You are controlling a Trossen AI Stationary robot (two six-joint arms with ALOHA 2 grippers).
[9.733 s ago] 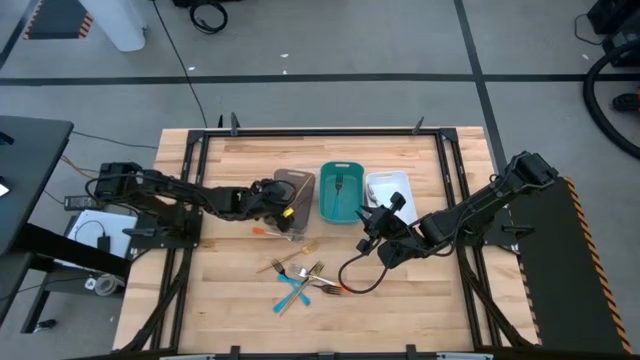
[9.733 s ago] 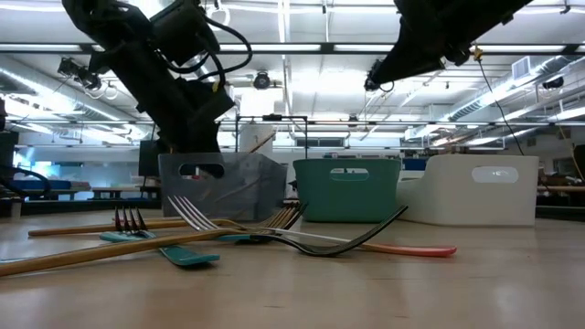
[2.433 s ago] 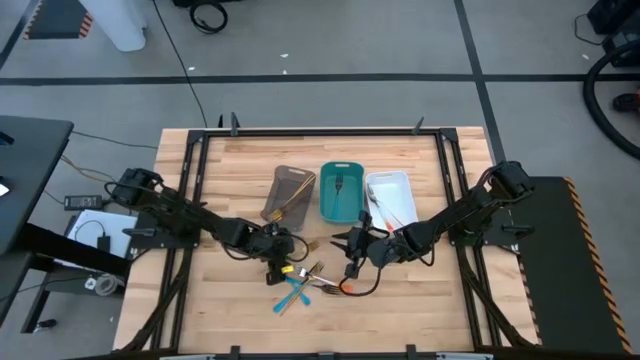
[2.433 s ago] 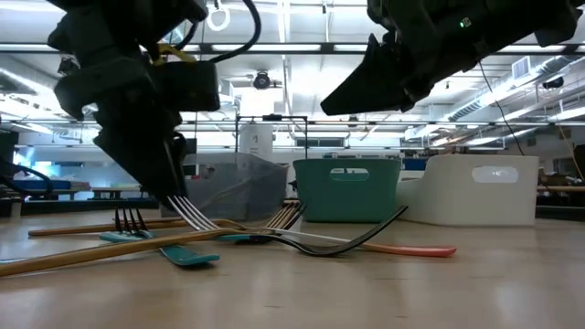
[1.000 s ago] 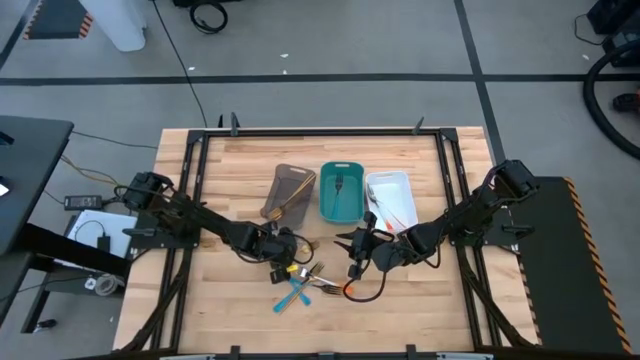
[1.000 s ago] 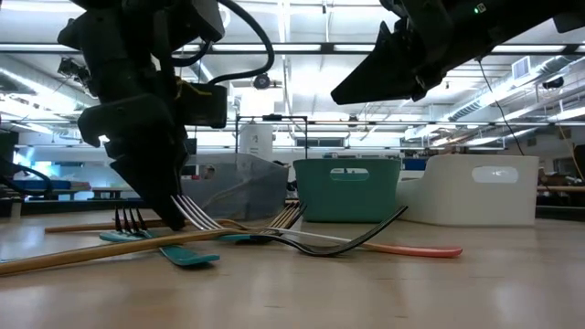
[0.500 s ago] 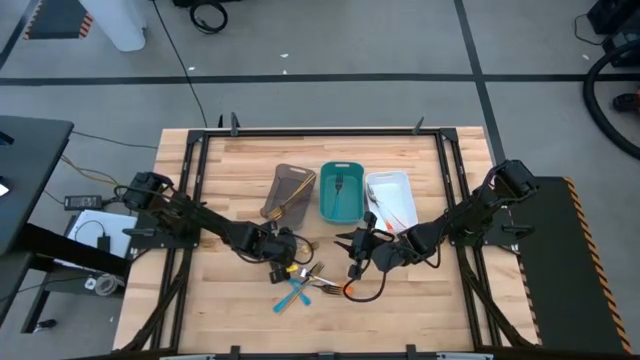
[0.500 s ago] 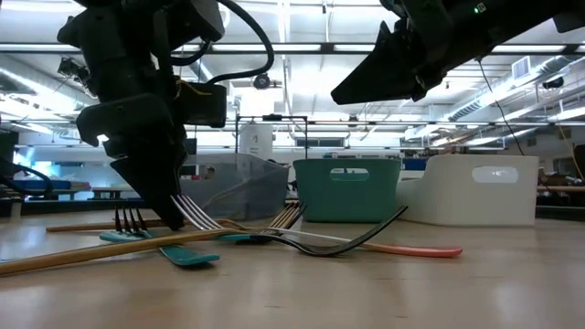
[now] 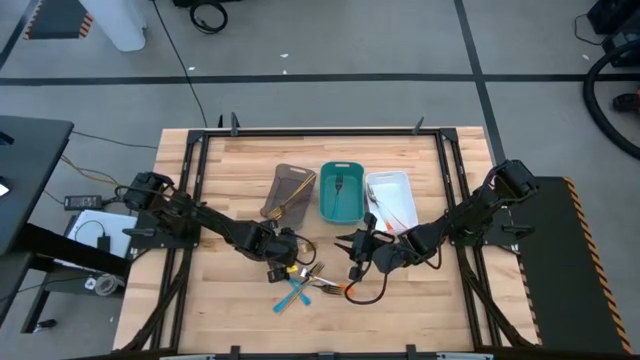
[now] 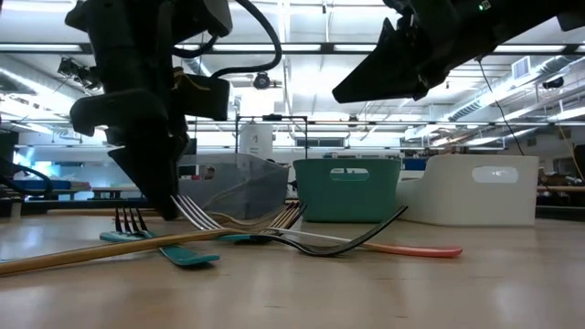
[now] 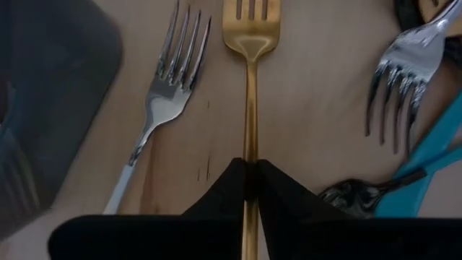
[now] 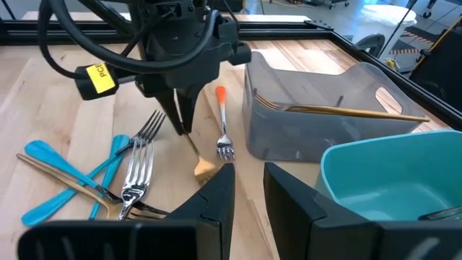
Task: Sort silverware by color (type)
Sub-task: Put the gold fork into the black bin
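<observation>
Left wrist view is showing us the left pincer (image 11: 245, 180) clenching on the slim all-gold metal fork (image 11: 250, 87) partway along its thin handle, with the tines pointing away from the fingers and the fork lying flat on the pale wooden tabletop (image 11: 310, 94). Just beside it on that tabletop we are seeing a silver fork with an orange handle (image 11: 162, 101), and on the other side a second silver fork (image 11: 404, 72) resting over the teal-handled pieces (image 11: 426, 166).

We are judging this gold fork to be light, rigid and hard, so it is not going to bend or crush. It is also smooth and narrow, so we are expecting it to pivot or slip between the fingers if held far from its balance point. A hold near mid-handle, as now, is looking sensible to us, and a slow lift should keep the tines from swinging.

In the high view, we are placing this grasp near the middle of the tabletop, on the near side of the translucent grey-brown plastic tray (image 9: 290, 190), which is already holding gold pieces.

The right pincer (image 12: 245, 189) is hovering unclenched and empty, just to the right of the pile.
</observation>
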